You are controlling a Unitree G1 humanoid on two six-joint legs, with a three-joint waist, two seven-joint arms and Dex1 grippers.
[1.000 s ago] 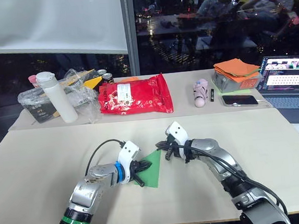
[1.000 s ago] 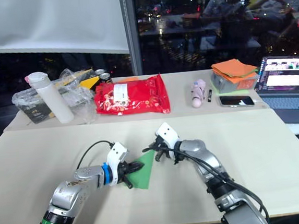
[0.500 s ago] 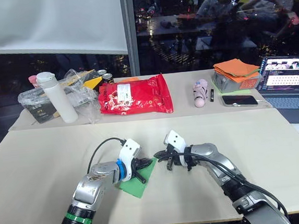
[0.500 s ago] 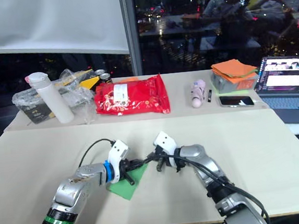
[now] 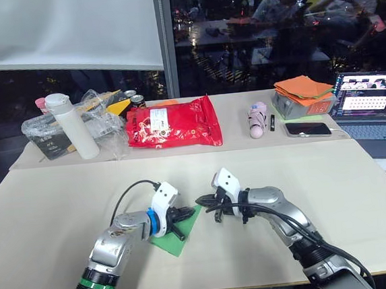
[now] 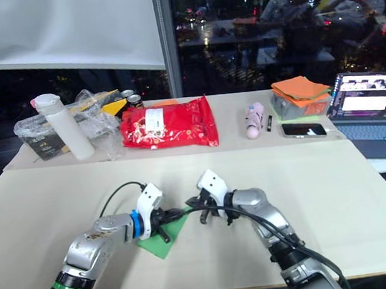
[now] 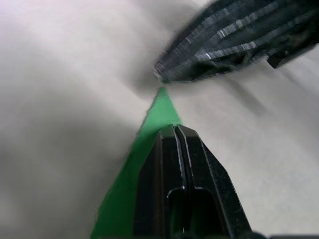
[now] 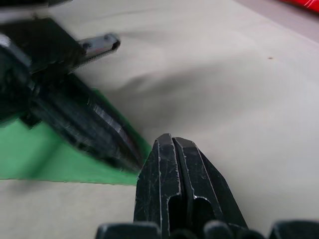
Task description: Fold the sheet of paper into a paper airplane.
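In the left eye view we find the sheet of paper [image 5: 175,228] lying as a narrow creased green shape on the near table [image 5: 44,218], just ahead of the robot. The left gripper [image 5: 180,217] rests on it with its fingers together, pressing rather than pinching. The right gripper [image 5: 208,205] sits just beside the paper's pointed corner. Well apart, on the far table, stand a white bottle [image 5: 71,125], a red packet [image 5: 173,124], an orange paper stack [image 5: 304,89], a phone [image 5: 308,129] and a laptop [image 5: 368,102].

The right eye view confirms the layout: the two grippers nearly meet over the paper's tip.

In the left wrist view the closed fingers [image 7: 175,164] lie along the green strip, whose point reaches the other gripper's tip.

In the right wrist view the right fingers [image 8: 174,174] are shut, empty, at the paper's edge.

We judge the step in hand to be flattening a fold. To do it well, the left gripper should hold the paper pinned while the right one sweeps along the crease, low and even, without dragging the sheet.

Against the frame one second earlier, the paper then stood raised between the grippers as a broad triangle; it now lies flat, and the right gripper has come closer.
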